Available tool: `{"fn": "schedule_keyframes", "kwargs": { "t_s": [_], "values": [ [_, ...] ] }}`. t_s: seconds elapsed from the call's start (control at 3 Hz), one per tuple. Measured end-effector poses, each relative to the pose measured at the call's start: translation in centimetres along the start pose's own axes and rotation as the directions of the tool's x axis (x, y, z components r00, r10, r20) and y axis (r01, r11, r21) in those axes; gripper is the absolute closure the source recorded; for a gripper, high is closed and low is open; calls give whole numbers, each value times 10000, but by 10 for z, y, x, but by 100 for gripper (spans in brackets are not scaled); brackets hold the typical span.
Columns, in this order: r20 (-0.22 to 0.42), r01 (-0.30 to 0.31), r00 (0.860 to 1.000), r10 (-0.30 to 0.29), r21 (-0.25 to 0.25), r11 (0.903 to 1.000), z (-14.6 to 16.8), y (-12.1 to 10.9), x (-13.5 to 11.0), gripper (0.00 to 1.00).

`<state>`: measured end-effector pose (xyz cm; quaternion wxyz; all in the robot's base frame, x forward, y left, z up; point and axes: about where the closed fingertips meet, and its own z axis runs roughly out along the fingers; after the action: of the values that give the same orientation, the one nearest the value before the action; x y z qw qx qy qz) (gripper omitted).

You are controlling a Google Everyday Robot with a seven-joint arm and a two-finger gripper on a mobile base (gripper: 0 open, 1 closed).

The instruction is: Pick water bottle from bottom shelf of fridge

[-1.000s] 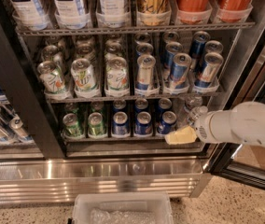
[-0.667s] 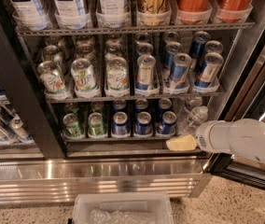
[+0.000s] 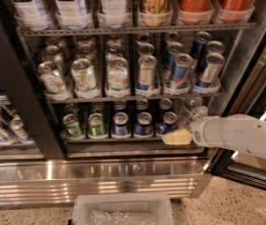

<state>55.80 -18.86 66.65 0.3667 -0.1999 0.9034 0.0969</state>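
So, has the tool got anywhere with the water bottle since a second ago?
Barely. The tool dipped slightly, then came back up. It sits at the right front edge of the bottom shelf, just in front of the water bottle. The arm behind it now slopes lower. Nothing was taken hold of. The bottle and cans are unmoved.

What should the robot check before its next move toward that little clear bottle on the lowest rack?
1. Fridge open, racks in reach: ok.
2. Water bottle upright at the right end of the bottom shelf: ok.
3. Gripper lined up with bottle: not ok; it sits lower and leftward, at the shelf's front edge.
4. Gap between gripper and nearest blue can: cannot tell.
5. Bottle gripped: not yet.
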Motion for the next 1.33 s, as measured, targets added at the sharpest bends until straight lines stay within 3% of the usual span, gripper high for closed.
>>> {"fn": "schedule_keyframes", "kwargs": {
  "t_s": [0.33, 0.67, 1.0, 1.33],
  "values": [
    [6, -15, 10000, 15, 1, 10000, -2, 0, -2, 19],
    [9, -34, 10000, 34, -2, 10000, -6, 0, -7, 26],
    [9, -35, 10000, 35, -1, 10000, -9, 0, -10, 32],
    [202, -557, 9983, 552, 244, 9981, -2, -12, -5, 25]
  ]
}}
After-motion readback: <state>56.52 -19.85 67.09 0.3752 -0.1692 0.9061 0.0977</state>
